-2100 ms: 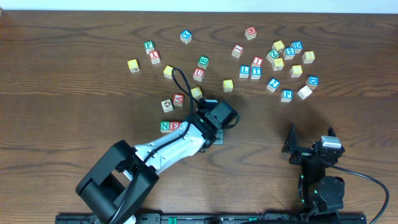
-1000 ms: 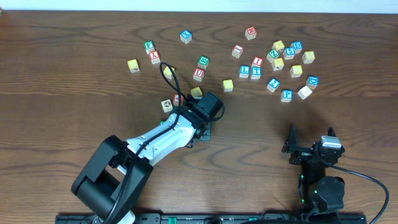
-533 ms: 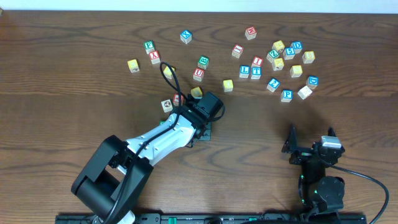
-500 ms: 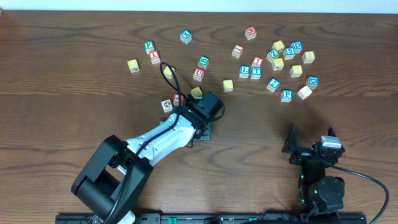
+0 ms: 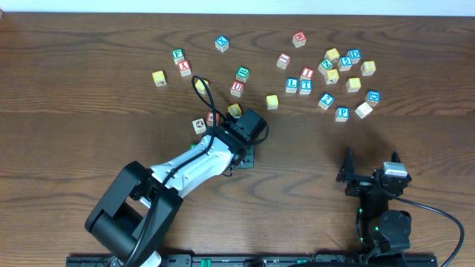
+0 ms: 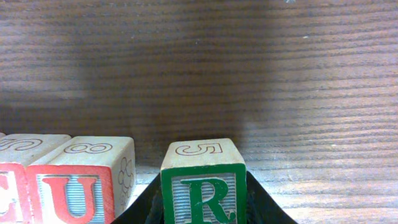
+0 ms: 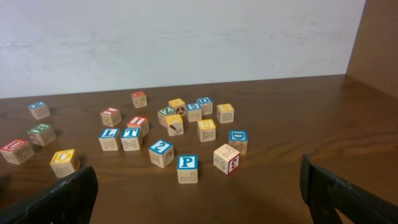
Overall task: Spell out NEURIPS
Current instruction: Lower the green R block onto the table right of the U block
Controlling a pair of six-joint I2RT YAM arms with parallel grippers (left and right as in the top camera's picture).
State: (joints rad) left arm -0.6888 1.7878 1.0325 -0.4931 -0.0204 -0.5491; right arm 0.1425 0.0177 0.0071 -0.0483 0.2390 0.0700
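The left claw (image 6: pixel 203 213) holds a block with a green R (image 6: pixel 203 186) tight between its two black fingers (image 6: pixel 140 210). The R block sits down on the brown counter (image 5: pixel 415 67), near the middle and a bit to the left.

In the left wrist view, a block with a red U (image 6: pixel 78 186) stands just left of the R block. There is a small gap between them. One more block (image 6: pixel 9 186) touches the U block on its left side. It has a red letter, but only part of it shows, so I cannot tell which letter it is. From above, the left arm (image 5: pixel 197 167) covers these blocks.

The right claw (image 5: pixel 371 157) is wide open and holds nothing. It sits at the near right of the counter, well apart from all the blocks.

Many more blocks lie spread over the far side of the counter. A block with a blue P (image 5: pixel 342 113) lies on the right, and a white block (image 5: pixel 364 110) is just beside it. A block with a red I (image 5: pixel 307 73) sits just behind a blue L block (image 5: pixel 292 84) and a blue T block (image 5: pixel 305 87), which stand side by side. A yellow block (image 5: pixel 272 101) lies alone near the middle.
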